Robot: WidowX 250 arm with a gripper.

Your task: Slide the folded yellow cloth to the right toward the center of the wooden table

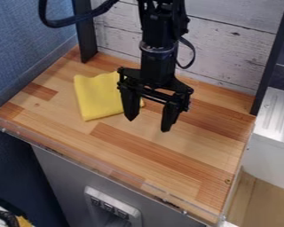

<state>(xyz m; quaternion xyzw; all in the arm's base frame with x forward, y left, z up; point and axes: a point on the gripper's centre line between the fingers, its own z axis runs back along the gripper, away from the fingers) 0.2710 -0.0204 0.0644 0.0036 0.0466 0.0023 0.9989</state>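
"Whitewashed planks (227,48) stand at 12 o'clock behind the wooden counter (186,177), yes?"

"Yes, with a blue wall (25,53) round toward 9 o'clock and a white ridged unit (279,116) at 3."

"Where's the yellow cloth (98,97)?"

"Flat on the counter, between 10 and 11 o'clock from its middle, with a few soft creases."

"Which way does it point?"

"It's nearly as broad as it is long. Its left edge runs from just before 12 down to just before 6. Corner to corner, the longest stretch I can see goes from 10 to 4, and the right-hand corner pokes out at 4, just past one finger. Part of it is hidden behind the gripper (148,125), so I can't be sure of the true long axis."

"And the gripper?"

"Hanging at 12 o'clock over the work, tips down toward 6. Its two fingers are spread wide, with bare wood showing between them. One overlaps the cloth in this view; whether they touch, I can't tell."

"Any labels?"

"There's a button panel (99,193) on the grey front (55,173), toward 7 o'clock. Its markings are too small to make out."
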